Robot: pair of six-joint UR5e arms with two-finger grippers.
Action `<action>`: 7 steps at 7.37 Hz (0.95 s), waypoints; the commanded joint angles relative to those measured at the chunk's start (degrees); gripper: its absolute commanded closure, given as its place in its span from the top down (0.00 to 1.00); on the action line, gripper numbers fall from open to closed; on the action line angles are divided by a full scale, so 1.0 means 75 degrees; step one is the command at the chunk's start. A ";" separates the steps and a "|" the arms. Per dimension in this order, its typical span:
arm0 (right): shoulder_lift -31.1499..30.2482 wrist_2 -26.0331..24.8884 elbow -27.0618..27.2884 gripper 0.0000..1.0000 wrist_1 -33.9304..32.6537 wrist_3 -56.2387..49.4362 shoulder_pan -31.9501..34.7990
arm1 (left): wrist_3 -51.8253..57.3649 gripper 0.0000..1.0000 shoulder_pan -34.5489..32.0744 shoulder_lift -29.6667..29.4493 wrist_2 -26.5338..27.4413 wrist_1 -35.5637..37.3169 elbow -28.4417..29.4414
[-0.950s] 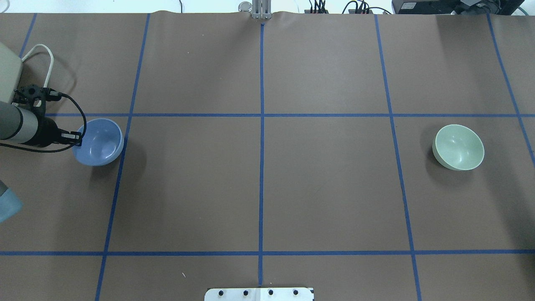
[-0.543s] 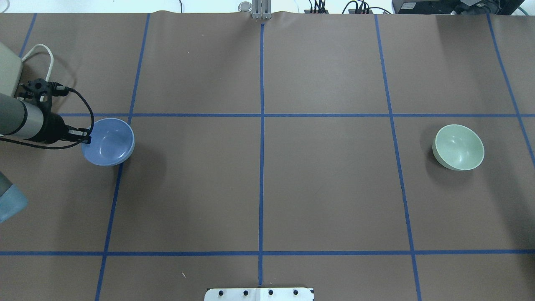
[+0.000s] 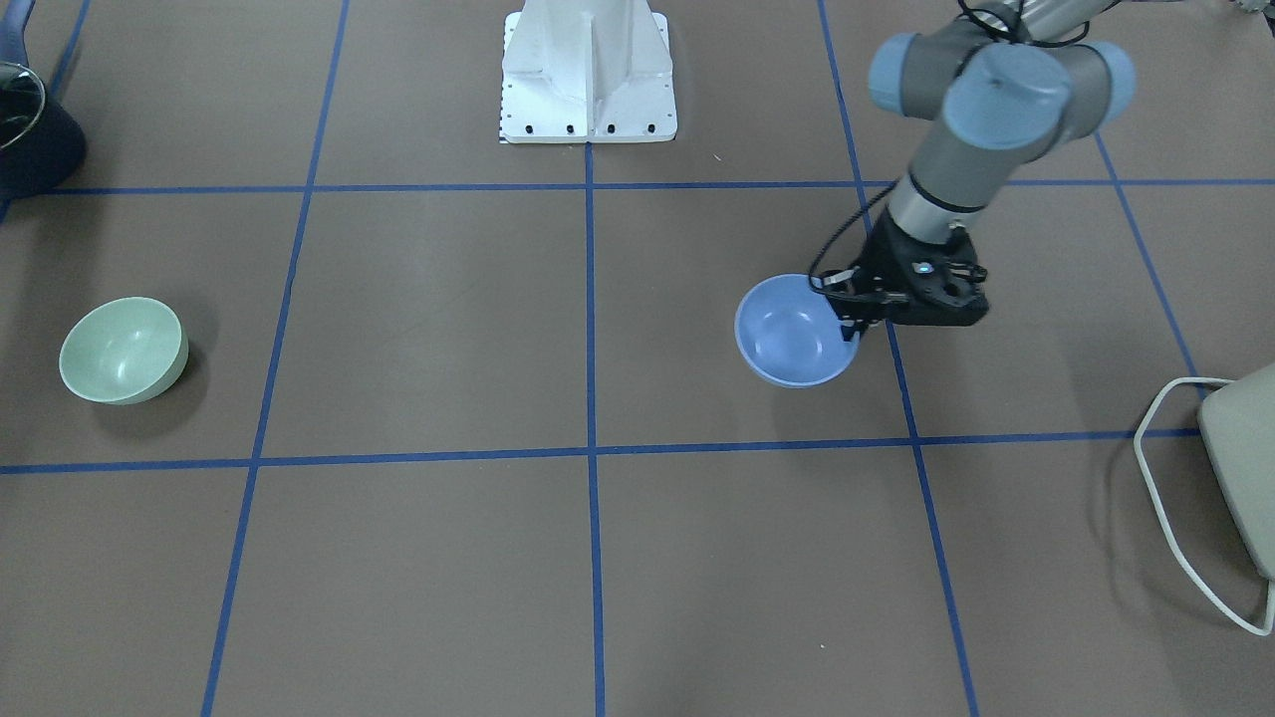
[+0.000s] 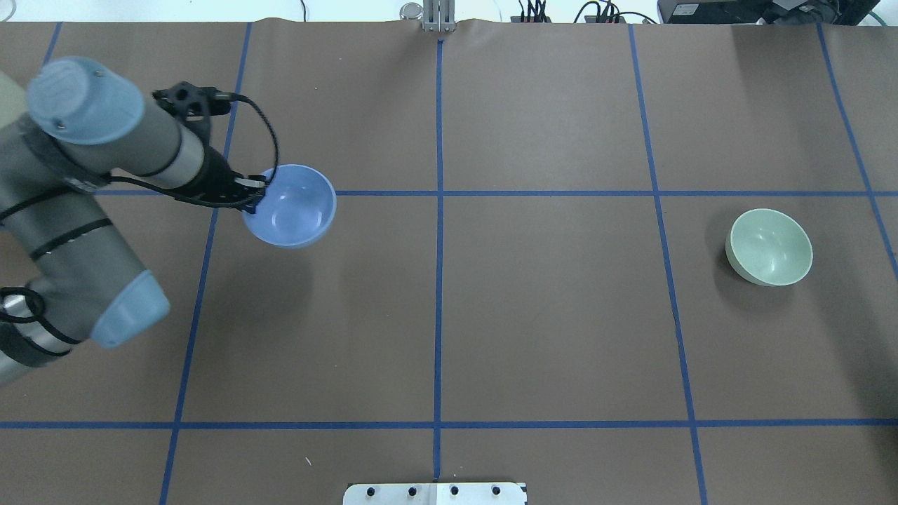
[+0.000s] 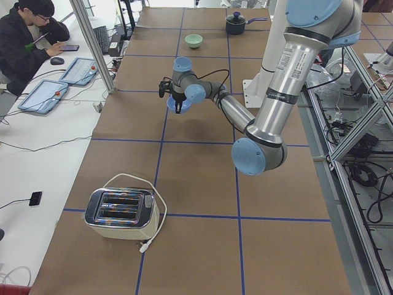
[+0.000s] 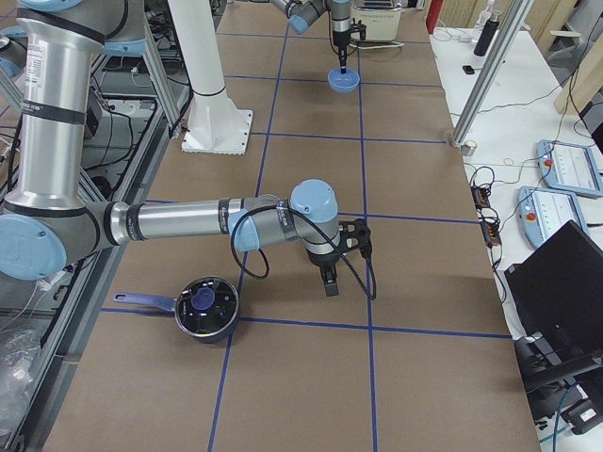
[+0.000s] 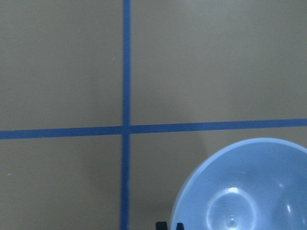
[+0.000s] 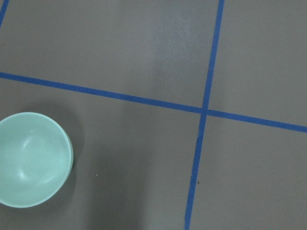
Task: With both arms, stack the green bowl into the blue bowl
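The blue bowl (image 4: 291,207) hangs a little above the table left of centre, gripped by its rim. My left gripper (image 4: 252,198) is shut on that rim; it also shows in the front view (image 3: 855,321) beside the blue bowl (image 3: 792,334), and the left wrist view shows the blue bowl (image 7: 249,189) at bottom right. The green bowl (image 4: 770,247) stands upright and alone at the right, and shows in the front view (image 3: 124,351) and the right wrist view (image 8: 32,158). My right gripper (image 6: 330,281) hovers over the table; I cannot tell whether it is open or shut.
A toaster (image 5: 121,212) with a white cord stands at the table's left end. A dark pot (image 6: 205,306) with a lid sits near the right arm. The white pedestal (image 3: 588,70) stands at the robot's side. Blue tape lines grid the brown table cover (image 4: 547,315).
My left arm has carried the blue bowl to the right, toward the table's centre, and slightly farther from the robot. The green bowl has not moved.
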 commanded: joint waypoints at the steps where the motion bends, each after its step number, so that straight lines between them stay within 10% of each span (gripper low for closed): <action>1: -0.0001 -0.0018 0.0000 1.00 0.0000 0.0028 -0.0009 | -0.1284 0.00 0.1330 -0.1492 0.0856 0.1010 0.0391; 7: 0.0011 -0.0029 -0.0012 1.00 0.0000 0.0052 0.0003 | -0.1335 0.00 0.1943 -0.2153 0.1164 0.0075 0.1706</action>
